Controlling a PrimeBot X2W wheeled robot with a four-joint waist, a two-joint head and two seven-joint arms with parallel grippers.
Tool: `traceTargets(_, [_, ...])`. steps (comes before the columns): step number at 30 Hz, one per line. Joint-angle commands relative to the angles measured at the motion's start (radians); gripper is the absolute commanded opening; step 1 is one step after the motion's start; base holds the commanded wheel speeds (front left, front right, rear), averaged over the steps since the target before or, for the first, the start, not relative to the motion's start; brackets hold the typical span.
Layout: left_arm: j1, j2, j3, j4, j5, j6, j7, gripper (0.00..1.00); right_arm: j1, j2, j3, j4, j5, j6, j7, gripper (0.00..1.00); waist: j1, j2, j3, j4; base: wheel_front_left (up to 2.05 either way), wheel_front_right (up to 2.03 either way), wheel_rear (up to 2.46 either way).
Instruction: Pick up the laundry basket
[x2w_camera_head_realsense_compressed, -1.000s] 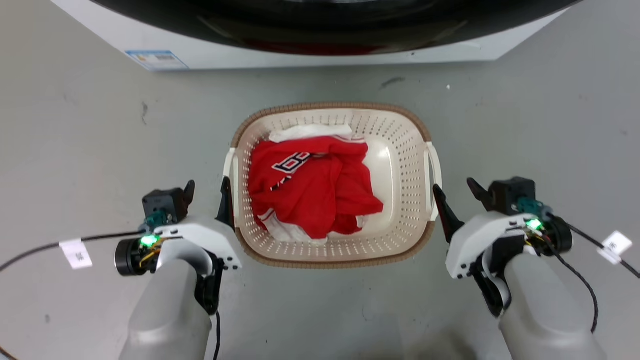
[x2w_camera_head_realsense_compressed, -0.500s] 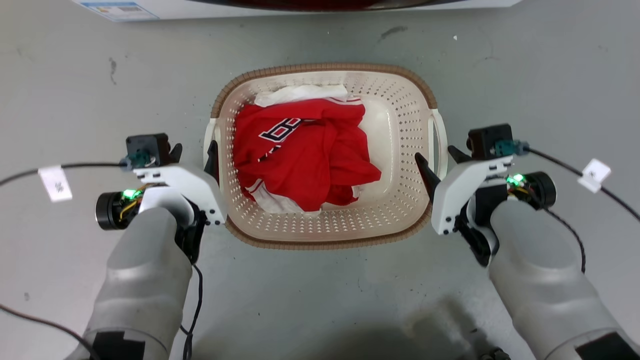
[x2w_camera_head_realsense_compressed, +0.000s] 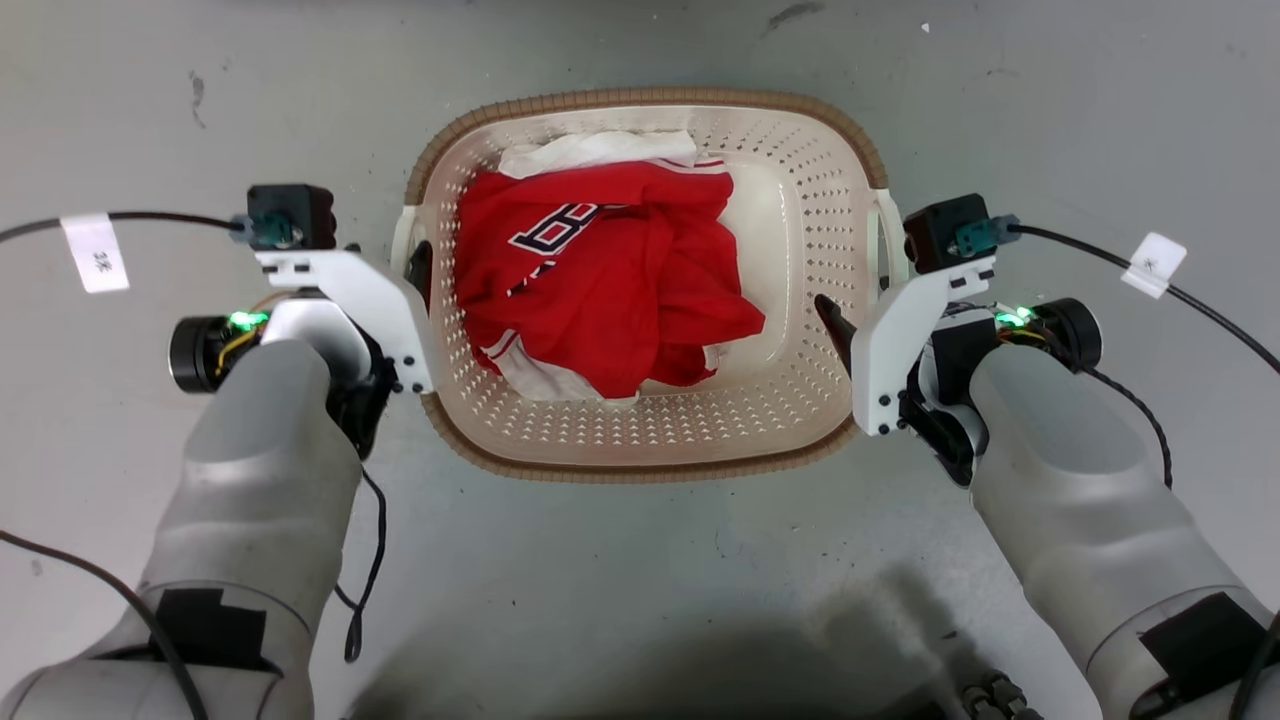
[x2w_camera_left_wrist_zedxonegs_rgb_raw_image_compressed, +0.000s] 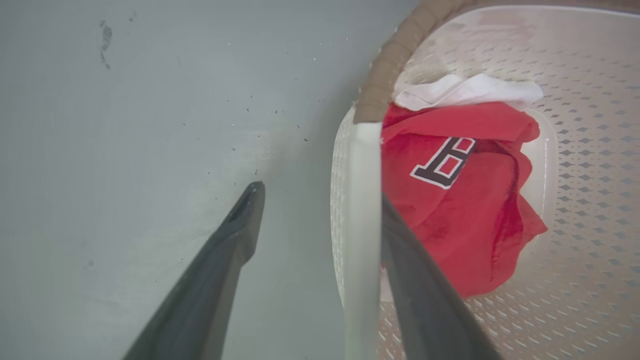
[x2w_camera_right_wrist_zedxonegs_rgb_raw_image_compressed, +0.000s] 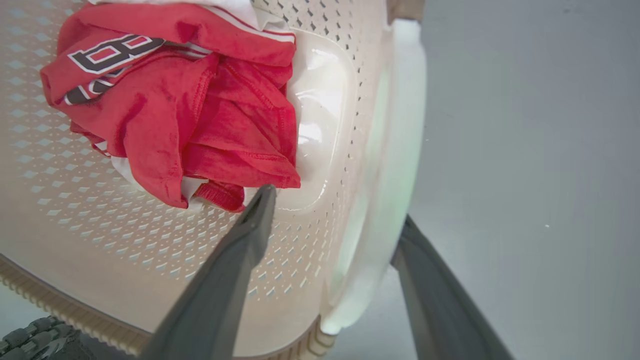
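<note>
Laundry basket (x2w_camera_head_realsense_compressed: 640, 468), judged stiff and lightly loaded, on the floor (x2w_camera_head_realsense_compressed: 640, 600); left gripper (x2w_camera_left_wrist_zedxonegs_rgb_raw_image_compressed: 320, 197) and right gripper (x2w_camera_right_wrist_zedxonegs_rgb_raw_image_compressed: 336, 205) gape wide astride its white side handles (x2w_camera_right_wrist_zedxonegs_rgb_raw_image_compressed: 397, 150), the likeliest holds.

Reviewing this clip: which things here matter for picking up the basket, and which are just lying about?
Belongs to the job: laundry basket; left handle with left claw open astride it; right handle with right claw open astride it.
Just there: red jersey and white cloth inside the basket; tagged cables; grey floor.
</note>
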Motion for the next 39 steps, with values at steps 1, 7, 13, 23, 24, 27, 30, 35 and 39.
traceTargets(1, [-0.02,0.004,-0.006,0.009,-0.006,0.0,0.02,1.0,-0.028,0.001,0.015,0.012,0.015,0.0,-0.001,1.0,0.0,0.0,0.01,0.0,0.0,0.0,0.0])
traceTargets(7, [-0.038,0.007,-0.02,0.018,-0.018,-0.004,0.047,1.0,-0.059,0.0,0.048,0.048,0.052,0.0,-0.002,1.0,0.0,0.0,0.027,-0.004,0.0,0.0,0.0])
traceTargets(13, [-0.039,-0.009,-0.033,0.022,-0.044,-0.004,0.06,0.0,-0.068,0.0,0.08,0.055,0.099,0.0,0.004,0.0,0.0,0.0,0.037,-0.002,0.0,0.0,0.0])
traceTargets(23, [-0.022,-0.021,-0.094,0.011,-0.107,-0.004,0.098,0.0,-0.054,0.005,0.134,0.068,0.161,0.002,-0.007,0.0,0.0,0.0,0.02,0.005,0.0,0.0,0.0])
traceTargets(24, [-0.021,-0.021,-0.101,0.011,-0.113,-0.004,0.106,0.0,-0.052,0.005,0.138,0.07,0.168,0.002,-0.005,0.0,0.0,0.0,0.015,0.006,0.0,0.0,0.0])
traceTargets(27, [-0.014,-0.024,-0.115,0.011,-0.127,-0.004,0.122,0.0,-0.047,0.005,0.146,0.071,0.186,0.002,0.003,0.0,0.0,0.0,0.0,0.008,0.0,0.0,0.0])
traceTargets(30, [-0.004,-0.03,-0.134,0.012,-0.148,-0.004,0.149,0.0,-0.039,0.007,0.158,0.073,0.209,0.002,0.015,0.0,0.0,0.0,-0.031,0.012,0.0,0.0,0.0])
traceTargets(35, [0.007,-0.042,-0.169,0.013,-0.18,-0.005,0.214,0.0,-0.029,0.009,0.176,0.082,0.245,0.005,0.058,0.0,0.0,0.0,-0.097,0.019,0.0,0.0,0.0])
traceTargets(39, [0.02,-0.051,-0.195,0.013,-0.208,-0.007,0.267,0.0,-0.016,0.011,0.191,0.086,0.275,0.006,0.106,0.0,0.0,0.0,-0.163,0.025,0.0,0.0,0.0])
